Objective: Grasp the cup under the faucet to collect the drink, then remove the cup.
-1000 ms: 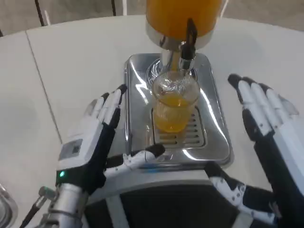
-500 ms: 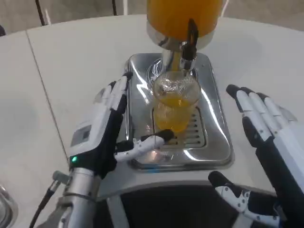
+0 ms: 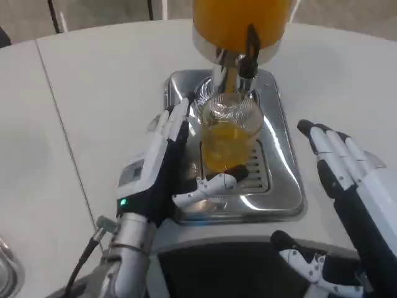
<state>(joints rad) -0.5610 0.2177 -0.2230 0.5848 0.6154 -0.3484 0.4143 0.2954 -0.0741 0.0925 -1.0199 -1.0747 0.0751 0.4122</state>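
Note:
A clear ribbed cup, about half full of orange drink, stands on the steel drip tray under the black faucet of the orange dispenser. My left hand is open beside the cup's left side, fingers stretched along it and the thumb reaching across the grate in front of the cup. I cannot tell whether it touches the glass. My right hand hovers open, fingers spread, to the right of the tray and apart from the cup.
The dispenser stands at the far middle of the white table. A dark seam runs across the tabletop on the left. A metal object's rim peeks in at the bottom left corner.
My left hand has moved right and forward, from beside the tray to just beside the cup's left side, its thumb now in front of the cup. The right hand shifted slightly.

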